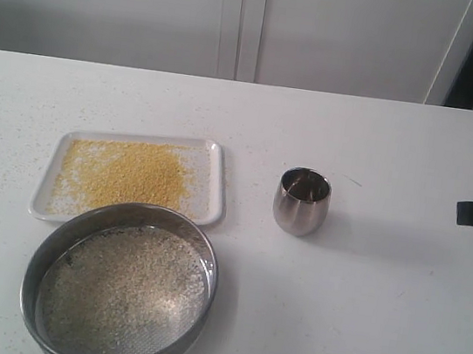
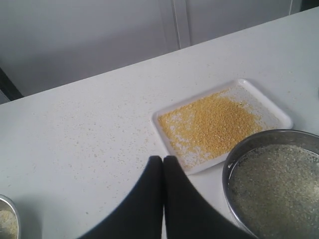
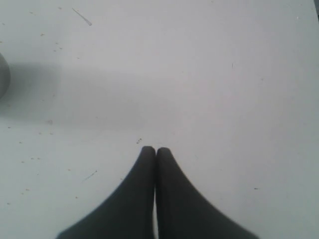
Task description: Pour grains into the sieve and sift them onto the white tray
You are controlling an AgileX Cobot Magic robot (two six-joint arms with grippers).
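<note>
While left black pincer (image 2: 163,158) and right black pincer (image 3: 155,148) are hanging shut on nothing, golden-yellow granules (image 1: 127,170) are lying on flat white rectangular tray (image 1: 210,193); whitish rice-like grains (image 1: 124,289) are sitting in wide round steel mesh sieve (image 1: 31,285) beside it, possibly touching. Sifting looking done: arms needing wide berth round rounded steel cup (image 1: 302,202).

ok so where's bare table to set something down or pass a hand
Widest bare table: right of the sieve, on the cup's near side, out to the right end effector. Also the strip behind the tray and cup to the far edge. Crowded: near left, where the sieve crowds the tray's near edge.
</note>
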